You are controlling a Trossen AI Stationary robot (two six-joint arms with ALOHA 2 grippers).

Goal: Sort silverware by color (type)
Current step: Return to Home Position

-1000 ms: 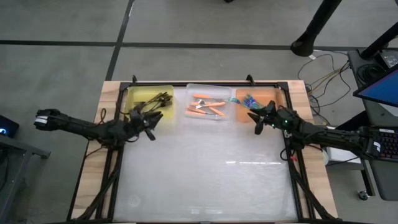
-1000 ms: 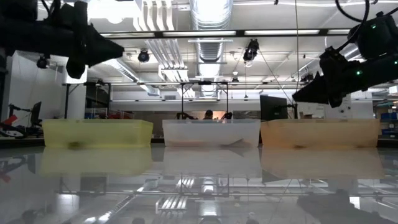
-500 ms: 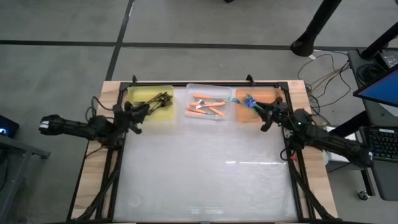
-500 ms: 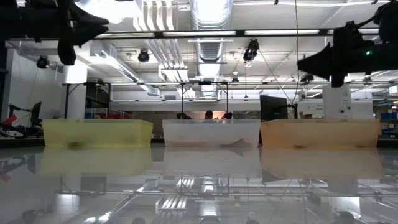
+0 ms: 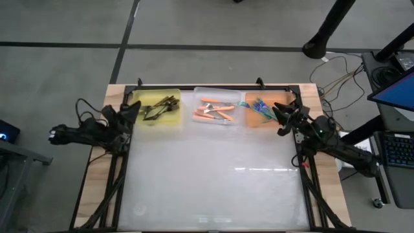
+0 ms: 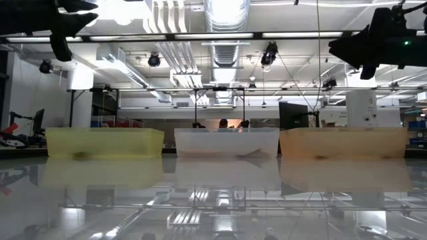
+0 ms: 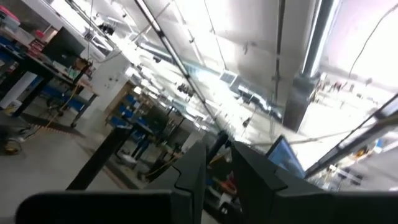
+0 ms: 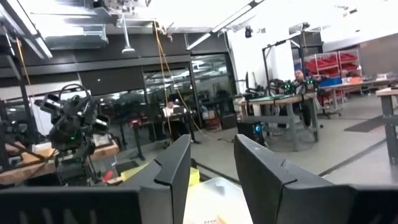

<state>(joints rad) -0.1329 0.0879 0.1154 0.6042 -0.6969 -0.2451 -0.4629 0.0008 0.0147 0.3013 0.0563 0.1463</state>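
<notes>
The silverware lies sorted in three bins along the far edge. Black-handled forks (image 5: 160, 107) are in the yellow bin (image 5: 143, 98), orange-handled forks (image 5: 216, 112) in the clear bin (image 5: 208, 92), and teal-blue ones (image 5: 260, 105) in the orange bin (image 5: 279, 99). My left gripper (image 5: 134, 107) is raised beside the yellow bin's left end and tipped upward. It is open with nothing between its fingers (image 7: 217, 155). My right gripper (image 5: 279, 111) is above the orange bin's right part, also tipped upward. It is open too and holds nothing (image 8: 211, 149).
The glossy table top (image 5: 213, 181) lies in front of the bins inside a black frame (image 5: 305, 188). In the low view the three bins (image 6: 227, 142) stand side by side, and both arms are high above them at the upper left (image 6: 60, 13) and upper right (image 6: 373, 43).
Both arms have drawn back and risen, tipping their grippers upward. My left gripper has gone from in front of the yellow bin toward the table's left edge. My right gripper has gone from the orange bin's left part toward the right edge. The forks and bins have not moved.
</notes>
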